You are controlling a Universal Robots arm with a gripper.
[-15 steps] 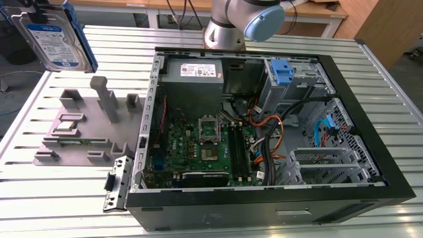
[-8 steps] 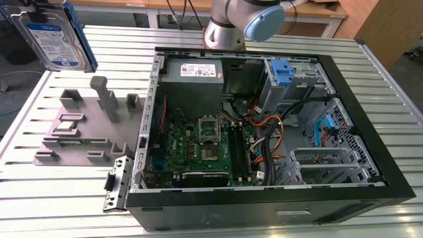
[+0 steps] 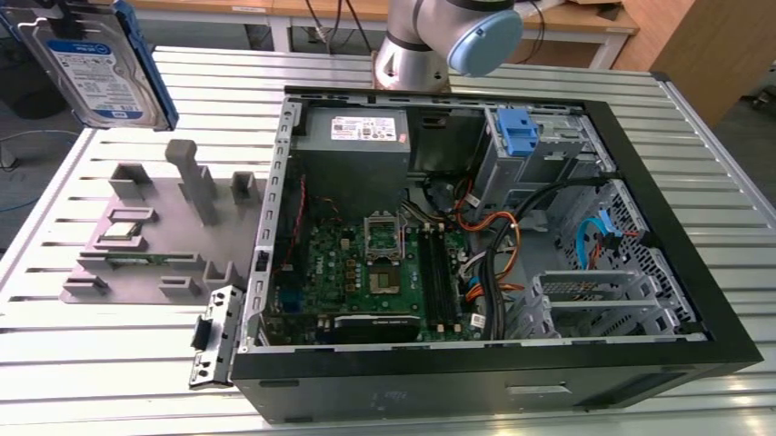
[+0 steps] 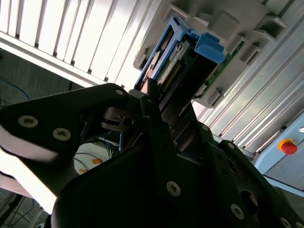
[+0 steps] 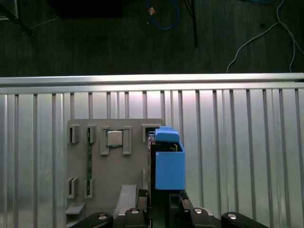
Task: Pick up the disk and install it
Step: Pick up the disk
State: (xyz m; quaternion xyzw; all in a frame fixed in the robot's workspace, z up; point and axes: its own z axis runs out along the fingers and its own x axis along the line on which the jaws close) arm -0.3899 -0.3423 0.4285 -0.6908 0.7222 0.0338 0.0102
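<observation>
Above grey tray (image 3: 182, 247), disk (image 3: 104, 59) apparently in gripper (image 5: 164, 198), blue bracket (image 3: 518, 134) in case (image 3: 485, 381)

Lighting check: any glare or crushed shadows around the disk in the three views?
Exterior view: even light, the disk reads clearly, mild sheen on its label. Second wrist view: the gripper clamped on the disk is nearly black against blown-out slats of the table. First wrist view: a glare strip runs along the table's edge rail, the floor is dark, the disk's blue rail evenly lit.
</observation>
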